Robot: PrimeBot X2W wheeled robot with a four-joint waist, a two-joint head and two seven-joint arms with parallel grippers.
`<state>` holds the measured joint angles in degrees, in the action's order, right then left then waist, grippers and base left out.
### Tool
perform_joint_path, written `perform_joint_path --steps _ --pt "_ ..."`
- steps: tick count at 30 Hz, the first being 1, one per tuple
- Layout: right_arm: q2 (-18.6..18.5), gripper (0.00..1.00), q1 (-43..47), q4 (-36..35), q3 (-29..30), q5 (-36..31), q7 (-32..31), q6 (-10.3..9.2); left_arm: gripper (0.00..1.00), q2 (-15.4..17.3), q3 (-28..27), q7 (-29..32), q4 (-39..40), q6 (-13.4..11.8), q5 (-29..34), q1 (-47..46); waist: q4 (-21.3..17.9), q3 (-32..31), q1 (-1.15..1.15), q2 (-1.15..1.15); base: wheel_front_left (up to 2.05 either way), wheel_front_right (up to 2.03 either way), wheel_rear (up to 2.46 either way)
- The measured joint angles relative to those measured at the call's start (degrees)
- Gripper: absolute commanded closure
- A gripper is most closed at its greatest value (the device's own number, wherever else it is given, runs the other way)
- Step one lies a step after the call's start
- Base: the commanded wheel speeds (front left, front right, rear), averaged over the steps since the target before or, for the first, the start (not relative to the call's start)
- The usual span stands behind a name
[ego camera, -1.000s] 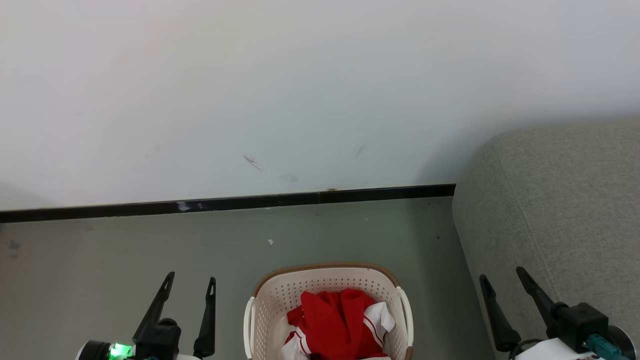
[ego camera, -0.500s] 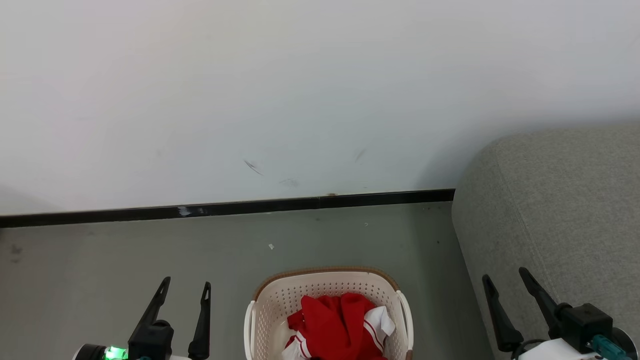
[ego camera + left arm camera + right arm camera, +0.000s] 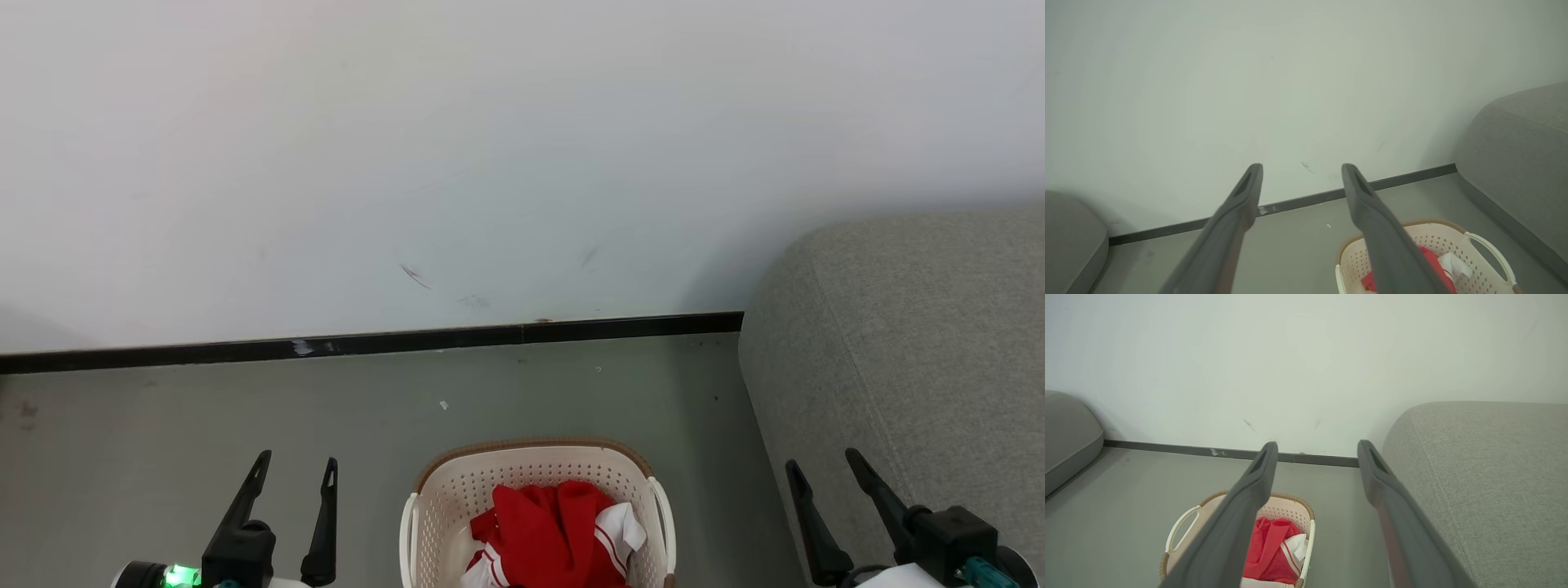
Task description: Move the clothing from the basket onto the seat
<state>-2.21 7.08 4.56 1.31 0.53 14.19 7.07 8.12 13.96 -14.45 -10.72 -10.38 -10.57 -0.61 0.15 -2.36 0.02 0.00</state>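
Both end effectors, left (image 3: 296, 459) and right (image 3: 820, 459), stand wide and empty on either side of the basket (image 3: 454, 500), where the red clothing (image 3: 539, 531) lies heaped. The first pick looks not yet begun; one arm must next reach down in. The seat (image 3: 914, 343) stands to the right, on a grey floor (image 3: 204, 425) below a white wall (image 3: 408, 163).

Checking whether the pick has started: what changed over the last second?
The head camera tilted up a little, so everything sits lower in view. The left jaws drifted slightly leftward. Nothing grasped: both jaws stay open, the clothing still in the basket.
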Motion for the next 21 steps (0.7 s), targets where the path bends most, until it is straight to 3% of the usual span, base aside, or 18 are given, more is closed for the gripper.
perform_joint_path --steps 21 --pt "0.07 0.00 2.17 -2.36 1.86 0.00 0.00 0.00 0.00 1.20 -0.02 0.00 -2.14 2.14 0.55 -0.70 -0.57 1.72 0.00 0.00 0.00 0.00 0.00"
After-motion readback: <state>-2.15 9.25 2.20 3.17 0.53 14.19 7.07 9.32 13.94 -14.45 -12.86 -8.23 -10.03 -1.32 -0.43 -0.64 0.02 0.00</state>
